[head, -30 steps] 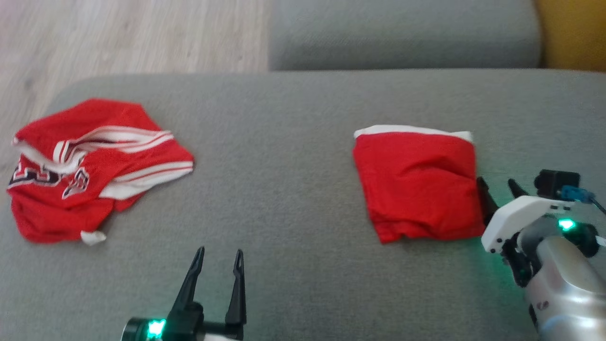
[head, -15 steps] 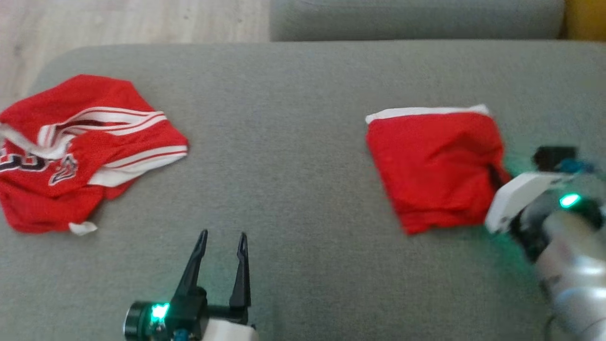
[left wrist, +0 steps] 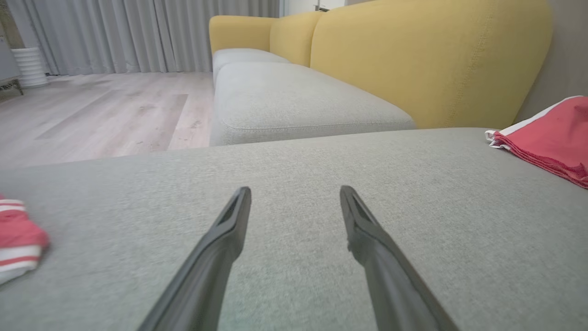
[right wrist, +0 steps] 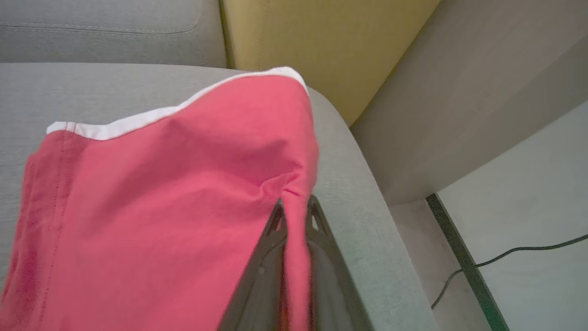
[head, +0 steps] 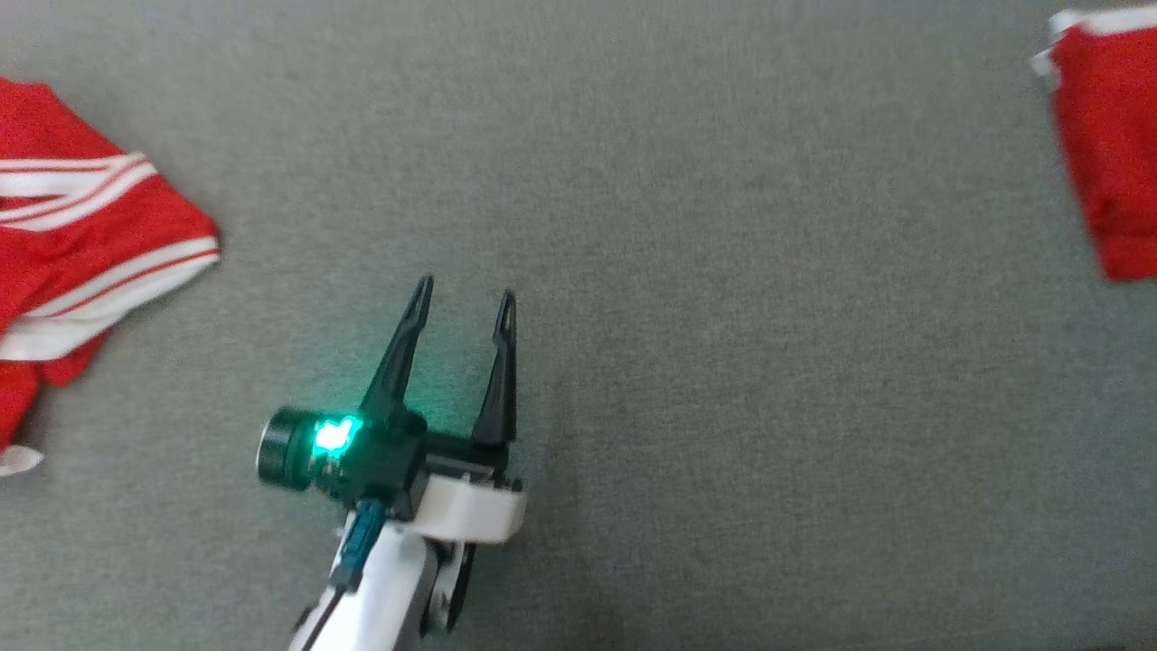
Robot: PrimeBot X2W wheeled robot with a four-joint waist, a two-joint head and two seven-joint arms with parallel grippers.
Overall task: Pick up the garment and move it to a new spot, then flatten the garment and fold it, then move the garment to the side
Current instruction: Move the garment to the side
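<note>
A: Step in hand?

B: Last one, by my reading: shifting it aside. The folded garment (right wrist: 161, 197) lies as a neat red rectangle with a white band along its far side, close to the right edge of the grey sofa cushion (head: 723, 271), near the far right corner by the yellow backrest (right wrist: 298, 37).

A: Right claw (right wrist: 296, 204)?

B: Pinched nearly closed on the garment's right-hand edge. A ridge of red cloth runs between the two fingers, and small creases gather where they bite.

A: Left claw (head: 465, 289)?

B: Spread wide, holding nothing. Low over bare cushion near the near edge, well apart from both pieces of cloth.

A: Both?

B: A second one, a crumpled striped jersey (head: 81, 235), sits at the cushion's left edge. Neither claw is touching it.

A: Next move calls for what?

B: Judgement only: a low, even pull, so the layers travel together and the fold keeps. The grip takes one edge, so a high lift risks the stack opening. Little cushion remains beyond the garment on the right before the rounded drop to the floor (right wrist: 519, 220). Set it down short of that edge, then let the fingers part and back straight out.
</note>
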